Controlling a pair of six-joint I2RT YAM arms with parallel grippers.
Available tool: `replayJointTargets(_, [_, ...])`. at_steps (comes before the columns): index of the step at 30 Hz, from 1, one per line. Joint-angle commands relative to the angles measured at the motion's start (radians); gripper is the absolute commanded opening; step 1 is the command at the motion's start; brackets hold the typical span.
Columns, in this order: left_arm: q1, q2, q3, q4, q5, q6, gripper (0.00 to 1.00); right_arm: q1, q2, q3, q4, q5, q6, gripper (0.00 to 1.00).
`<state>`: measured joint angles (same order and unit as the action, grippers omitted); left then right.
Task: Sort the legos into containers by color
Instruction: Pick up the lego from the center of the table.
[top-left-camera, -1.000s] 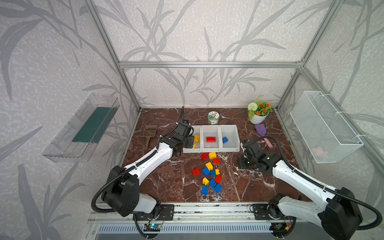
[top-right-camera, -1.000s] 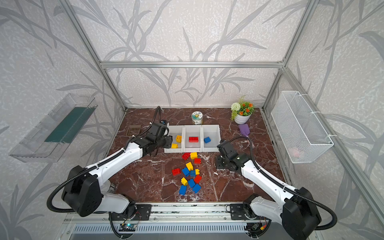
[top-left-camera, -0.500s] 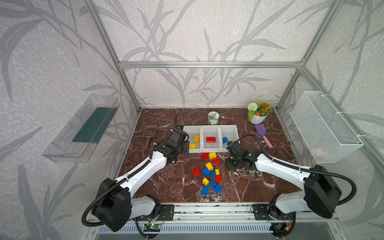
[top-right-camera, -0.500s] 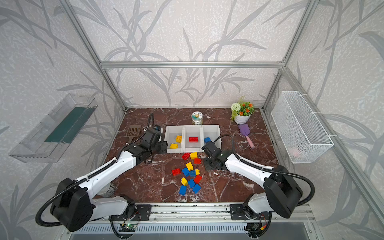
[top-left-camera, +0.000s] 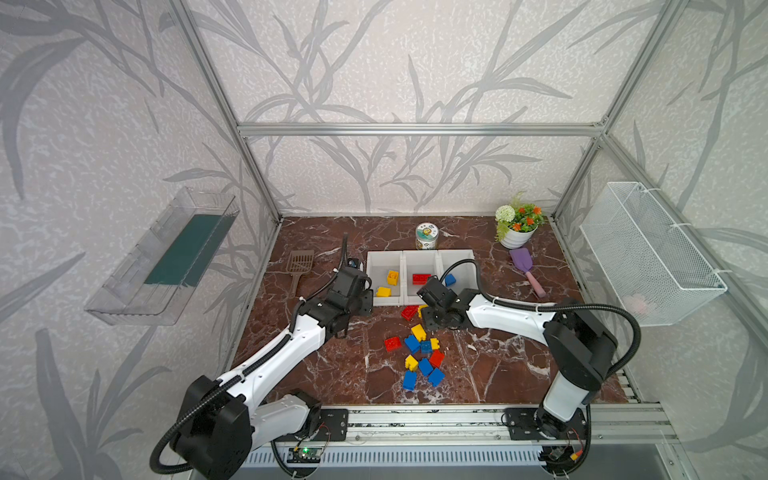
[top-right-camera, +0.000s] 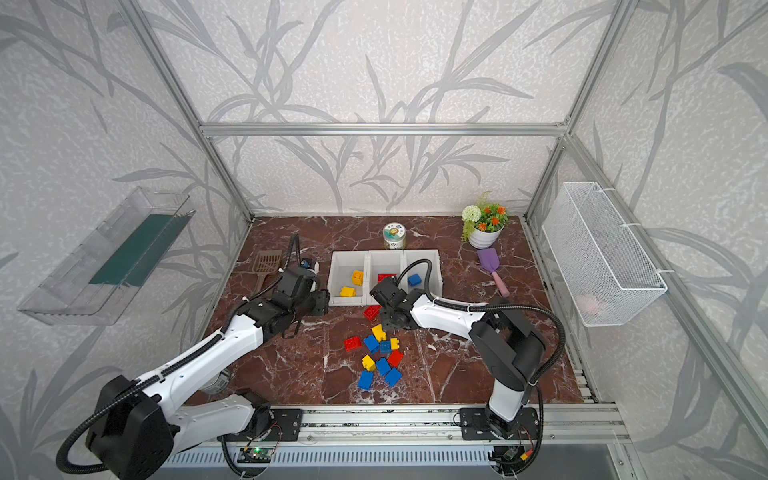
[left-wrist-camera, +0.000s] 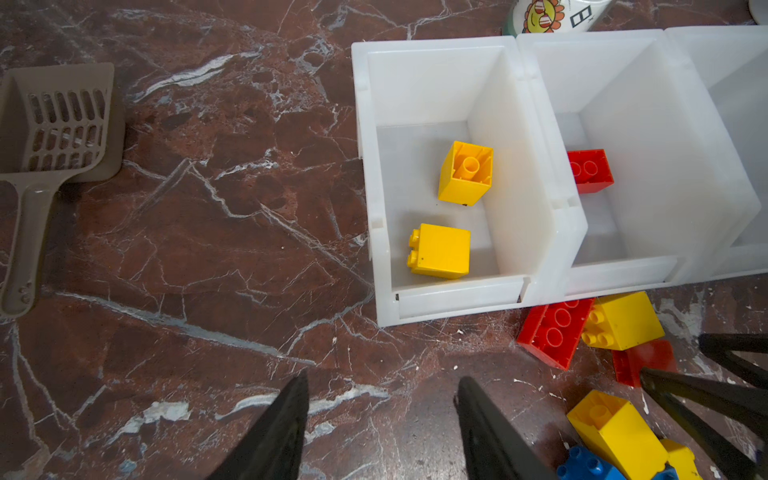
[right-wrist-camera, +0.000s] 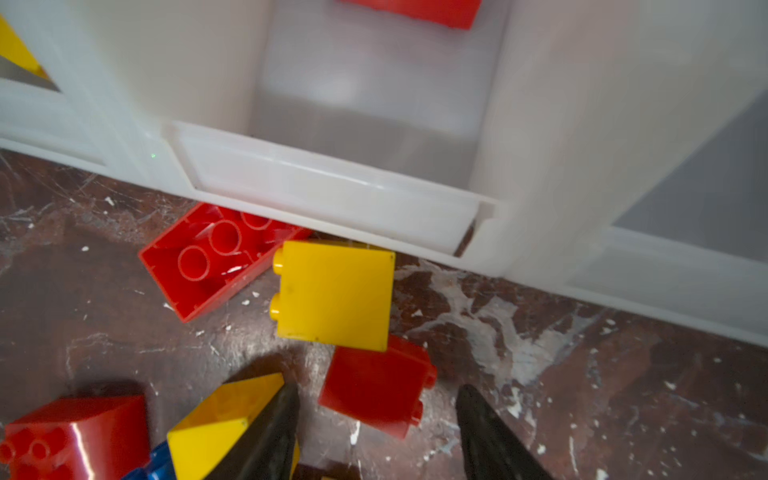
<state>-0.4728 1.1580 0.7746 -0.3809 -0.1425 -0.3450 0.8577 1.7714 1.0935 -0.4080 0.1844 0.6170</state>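
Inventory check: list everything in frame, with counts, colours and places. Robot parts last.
bins: three, white, joined in a row, centre
yellow bricks: two, in the bin nearest the left arm
red brick: one, middle bin
blue brick: one, bin nearest the right arm
loose bricks: about thirteen, red, yellow, blue, on the table before the bins
jar: one, printed label, behind the bins
flower pot: one, white, far right corner
purple scoop: one, pink handle, near the pot
brown scoop: one, slotted, left of the bins
clear tray: one, green liner, left wall
wire basket: one, white, right wall
left pincer: open, empty, over bare table
right pincer: open, over a small red brick
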Motion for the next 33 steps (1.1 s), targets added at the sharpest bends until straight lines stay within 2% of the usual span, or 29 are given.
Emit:
replayJointTargets(1, [0.007, -0.024, -0.015, -0.006, -0.023, -0.012, 0.6, 0.01, 0.047, 0.038, -0.025, 0.049, 0.051, 0.62])
replayJointTargets(9, [0.008, -0.028, -0.019, -0.004, -0.016, -0.011, 0.61, 0.012, 0.083, 0.034, -0.041, 0.077, 0.084, 0.6])
replayJointTargets(16, [0.01, -0.026, -0.029, 0.011, -0.008, -0.014, 0.61, 0.012, 0.084, 0.01, -0.051, 0.091, 0.102, 0.5])
replayJointTargets(22, [0.01, -0.006, -0.017, 0.012, 0.008, -0.011, 0.6, 0.012, 0.048, -0.037, -0.045, 0.11, 0.112, 0.39])
replayJointTargets(33, [0.01, 0.011, -0.006, 0.014, 0.017, -0.01, 0.61, 0.012, -0.074, -0.151, -0.062, 0.136, 0.128, 0.35])
